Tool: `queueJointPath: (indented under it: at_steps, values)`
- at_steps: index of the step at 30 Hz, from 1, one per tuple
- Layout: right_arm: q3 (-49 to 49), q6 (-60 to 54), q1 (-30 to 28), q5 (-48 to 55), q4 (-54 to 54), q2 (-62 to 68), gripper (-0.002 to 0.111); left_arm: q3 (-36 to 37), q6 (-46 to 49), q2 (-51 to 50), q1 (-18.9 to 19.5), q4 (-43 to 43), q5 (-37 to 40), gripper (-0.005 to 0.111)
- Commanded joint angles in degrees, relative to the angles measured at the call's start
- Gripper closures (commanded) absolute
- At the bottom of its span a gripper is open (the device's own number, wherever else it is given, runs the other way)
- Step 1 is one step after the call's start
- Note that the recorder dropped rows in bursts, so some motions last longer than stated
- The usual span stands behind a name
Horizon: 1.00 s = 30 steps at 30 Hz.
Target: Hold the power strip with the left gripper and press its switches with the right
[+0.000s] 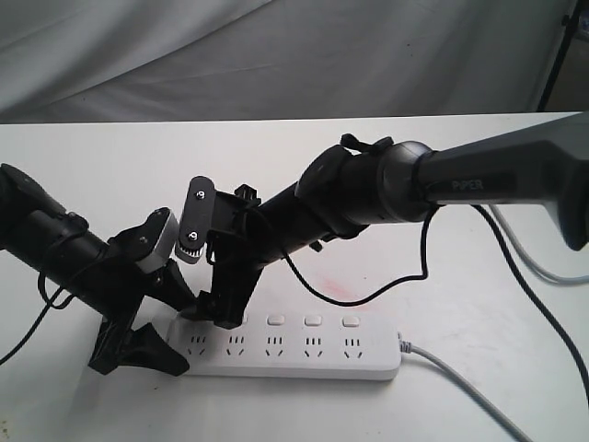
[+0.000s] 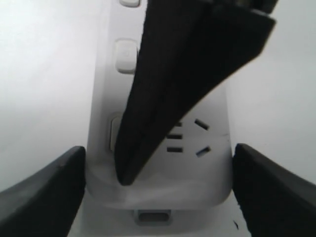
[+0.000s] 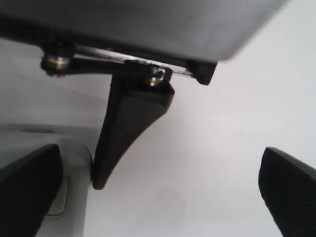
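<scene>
The white power strip [image 1: 304, 364] lies on the table near its front edge, its grey cable [image 1: 460, 378] leaving the right end. My left gripper [image 1: 170, 331] is shut on the strip's left end; in the left wrist view both fingers [image 2: 44, 192] press the sides of the strip [image 2: 207, 173]. My right gripper [image 1: 225, 311] reaches down from the right onto that same end. Its fingers [image 3: 24, 192] stand wide apart, open. One right finger [image 2: 163, 89] lies over the switch [image 2: 112, 133] nearest the held end; contact cannot be told. Three other switches [image 1: 313, 320] show uncovered.
A black cable [image 1: 368, 295] hangs from the right arm and loops over the table behind the strip. More grey cable [image 1: 543, 267] lies at the right edge. A faint pink stain [image 1: 340, 287] marks the white table [image 1: 110, 147]. Grey cloth [image 1: 276, 55] hangs behind.
</scene>
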<state>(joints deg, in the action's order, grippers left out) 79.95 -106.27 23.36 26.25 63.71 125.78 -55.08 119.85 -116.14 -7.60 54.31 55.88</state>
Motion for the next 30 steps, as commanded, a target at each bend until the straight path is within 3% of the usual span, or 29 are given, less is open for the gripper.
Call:
queueJointPath:
  at_steps: [1,8,20,30]
  values:
    - [-0.85,-0.86,-0.73,-1.56,-4.28,2.45,0.003,-0.28,0.08,-0.11,-0.42,0.69,-0.68,0.061]
    - [-0.85,-0.28,-1.70,1.76,-7.87,2.42,0.003,-0.28,0.08,-0.11,-0.42,0.69,-0.68,0.061]
    - [-0.85,4.75,-2.15,-1.54,-15.88,3.97,0.003,-0.28,0.08,-0.11,-0.42,0.69,-0.68,0.061]
    - [-0.85,5.63,-2.15,-1.19,-14.98,5.16,0.003,-0.28,0.08,-0.11,-0.42,0.69,-0.68,0.061]
